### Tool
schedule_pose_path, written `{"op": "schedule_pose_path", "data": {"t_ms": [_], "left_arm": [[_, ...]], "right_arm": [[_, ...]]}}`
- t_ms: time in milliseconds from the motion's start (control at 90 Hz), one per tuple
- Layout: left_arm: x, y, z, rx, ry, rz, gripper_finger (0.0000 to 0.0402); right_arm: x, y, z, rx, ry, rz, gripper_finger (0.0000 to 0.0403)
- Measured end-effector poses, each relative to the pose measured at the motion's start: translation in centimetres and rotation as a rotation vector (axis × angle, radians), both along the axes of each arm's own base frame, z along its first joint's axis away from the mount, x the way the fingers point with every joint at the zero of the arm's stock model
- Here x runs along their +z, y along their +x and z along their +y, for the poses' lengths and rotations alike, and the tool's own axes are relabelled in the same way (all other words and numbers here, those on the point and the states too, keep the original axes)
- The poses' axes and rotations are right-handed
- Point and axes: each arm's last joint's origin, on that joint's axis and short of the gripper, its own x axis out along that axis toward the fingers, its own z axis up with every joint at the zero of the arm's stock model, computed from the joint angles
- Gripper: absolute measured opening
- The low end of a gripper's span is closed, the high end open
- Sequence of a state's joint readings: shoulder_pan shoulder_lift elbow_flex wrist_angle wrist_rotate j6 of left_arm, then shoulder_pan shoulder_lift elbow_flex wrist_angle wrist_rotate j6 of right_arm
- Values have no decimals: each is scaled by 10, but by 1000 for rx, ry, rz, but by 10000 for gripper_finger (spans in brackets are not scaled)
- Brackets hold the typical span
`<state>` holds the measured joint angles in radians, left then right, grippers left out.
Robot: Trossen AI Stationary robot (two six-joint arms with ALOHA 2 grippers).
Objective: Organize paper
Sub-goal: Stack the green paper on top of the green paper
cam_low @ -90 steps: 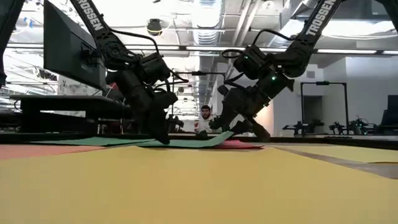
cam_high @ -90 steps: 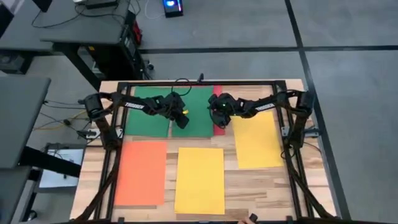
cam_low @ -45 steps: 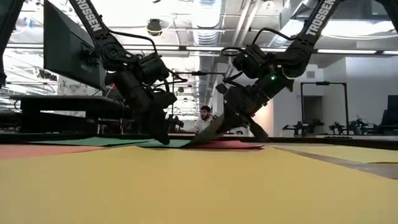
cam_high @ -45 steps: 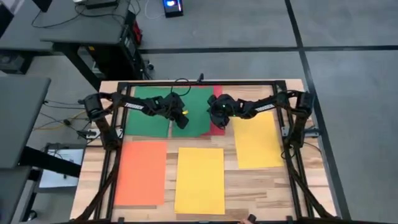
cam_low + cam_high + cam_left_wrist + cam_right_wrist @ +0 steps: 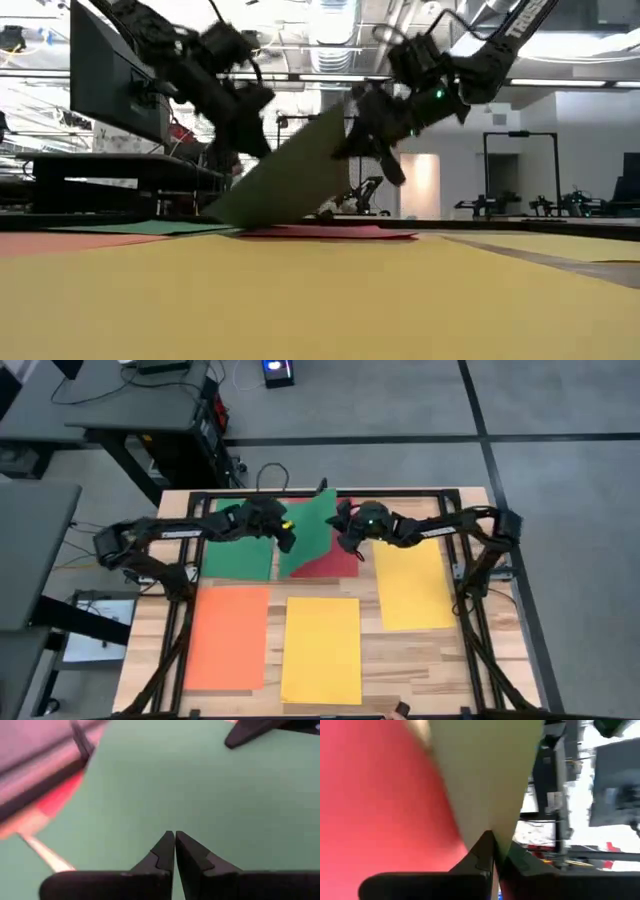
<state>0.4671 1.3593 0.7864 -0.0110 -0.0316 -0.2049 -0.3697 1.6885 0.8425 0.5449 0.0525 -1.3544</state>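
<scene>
1. Even overhead room light is filling the high view, and the arms are casting only soft, faint shadows on the desk [image 5: 420,660]
2. In the low view, bright ceiling fixtures [image 5: 330,20] are glaring and washing out the upper background, while both arms are smearing with motion blur
3. The near yellow sheet [image 5: 300,310] is lying out of focus
4. Both wrist views are looking soft and blurred, the green sheet [image 5: 200,785] showing no sharp edge

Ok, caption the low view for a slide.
The right hand lifts a green sheet off the pink-red sheet.
</scene>
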Motion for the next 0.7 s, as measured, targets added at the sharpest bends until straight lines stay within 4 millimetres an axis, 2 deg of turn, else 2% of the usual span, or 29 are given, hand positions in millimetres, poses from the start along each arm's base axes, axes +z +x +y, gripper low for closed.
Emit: {"op": "schedule_pose_path", "data": {"t_ms": [122,222,367,456,700], "left_arm": [[25,-10,-9,-37,77,-65,3],[37,-11,-23,-107,126,-102,22],[38,-1,-48,-217,160,-102,63],[37,4,-61,-210,191,-80,87],[48,0,-81,-219,243,-110,128]], "right_arm": [[23,-3,4,6,-23,-68,0],[37,-1,4,5,-12,-82,0],[52,5,2,-4,13,-100,0],[60,8,-2,-16,32,-106,0],[67,10,-4,-21,44,-75,0]]}}
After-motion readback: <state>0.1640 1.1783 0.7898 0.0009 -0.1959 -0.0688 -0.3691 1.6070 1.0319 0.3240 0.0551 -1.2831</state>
